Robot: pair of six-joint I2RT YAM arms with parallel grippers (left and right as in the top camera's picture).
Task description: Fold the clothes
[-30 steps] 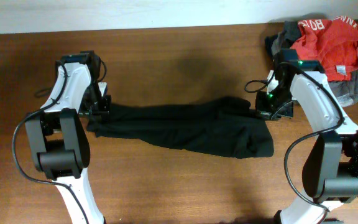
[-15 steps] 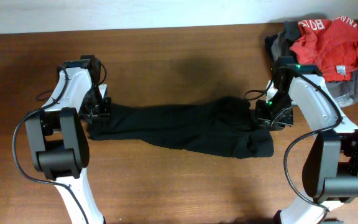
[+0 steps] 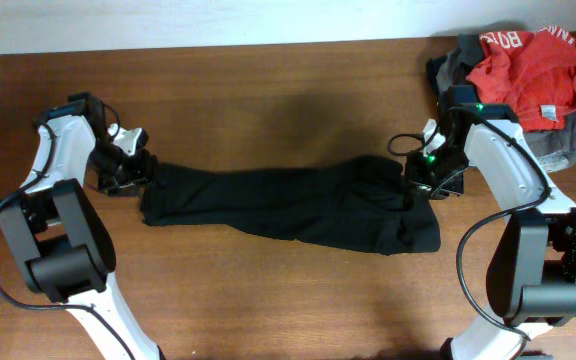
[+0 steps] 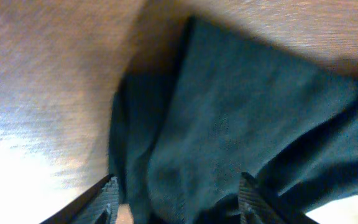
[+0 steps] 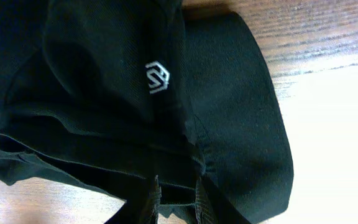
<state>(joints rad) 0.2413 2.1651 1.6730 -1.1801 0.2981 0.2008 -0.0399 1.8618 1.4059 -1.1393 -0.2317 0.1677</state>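
Observation:
The clothes (image 3: pixel 288 205), one black garment, lie stretched left to right across the wooden table. My left gripper (image 3: pixel 133 172) hovers at the garment's left end. In the left wrist view, the left gripper (image 4: pixel 180 196) stands open, its fingers wide apart over the dark cloth (image 4: pixel 241 112). My right gripper (image 3: pixel 420 183) hovers over the garment's right end. In the right wrist view, the right gripper (image 5: pixel 177 199) has its jaws a little apart, and the cloth lies below them. A small white logo (image 5: pixel 157 76) shows on the black fabric (image 5: pixel 104 62).
A red garment with white lettering (image 3: pixel 528 65) lies on a grey garment (image 3: pixel 558 145) at the table's back right corner, just behind my right arm. The table's back edge (image 3: pixel 268 45) meets a pale wall.
My left gripper has opened wide and tilted, its fingers still at the garment's left end. My right jaws have parted slightly. The garment has barely shifted.

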